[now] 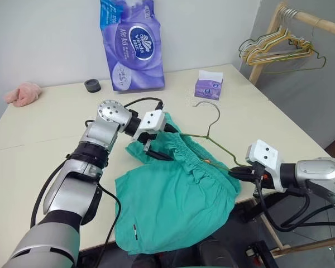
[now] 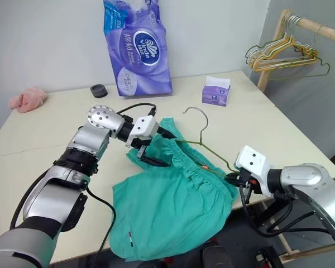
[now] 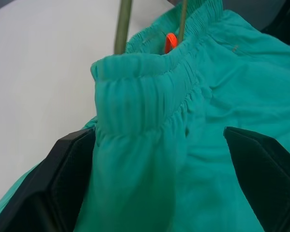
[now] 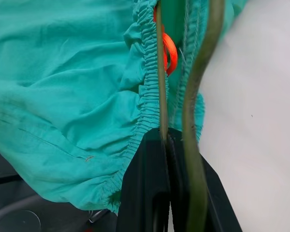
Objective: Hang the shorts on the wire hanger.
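A: Teal-green cloth, item one: the shorts [image 1: 173, 195], lying on the cream table [image 1: 50, 117] at its near edge, leg ends drooping over that edge. Long axis?

B: The gathered waistband runs slantwise across the table, from the left gripper [image 1: 152, 146] at its far end to the right gripper [image 1: 237, 174] at its near end by the table edge. Legs trail from the waistband toward the near edge. A small orange loop [image 3: 169, 41] sits inside the waistband.

A: Item two, the wire hanger [image 1: 209, 131]?

B: Thin olive-grey wire, lying along the waistband, its lower wires threaded in through the waist opening. The curved hook rises clear of the cloth and points away from the shorts, toward the small purple tissue box [image 1: 208, 86] farther back on the table.

A: Left gripper?

B: Spread wide, one black finger [image 3: 63, 179] on each side of the far corner of the waistband, cloth between them but not pinched.

A: Right gripper?

B: Clenched on the hanger's wire where it leaves the waistband at the near end; the wrist view shows the wire running into the closed black fingers [image 4: 157, 183].

A: Other entries, placed from the shorts?

B: Tall purple tissue pack [image 1: 131, 44] well behind them against the wall; black round cap [image 1: 92, 85] beside that pack; pink cloth lump [image 1: 23, 94] far off at the table's back left corner; bunch of coloured hangers [image 1: 276, 50] on a wooden rail [image 1: 318, 23] beyond the table's right side.
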